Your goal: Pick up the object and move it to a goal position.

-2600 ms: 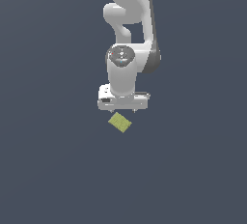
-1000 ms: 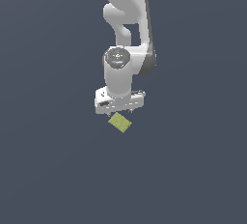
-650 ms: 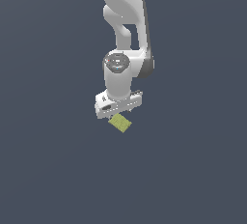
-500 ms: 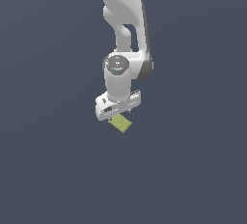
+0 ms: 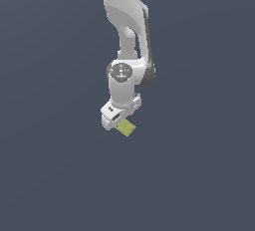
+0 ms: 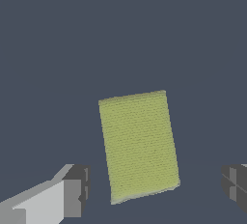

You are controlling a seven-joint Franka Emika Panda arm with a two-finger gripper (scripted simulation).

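The white gripper (image 6: 153, 187) is hovering with its fingers spread wide above the yellow-green block (image 6: 139, 146), which is lying on the grey floor between the two fingertips, its long axis running crosswise to their closing line.

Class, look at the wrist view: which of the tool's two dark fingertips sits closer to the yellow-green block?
The fingertip joined to the white finger body; the other stands farther from the block.
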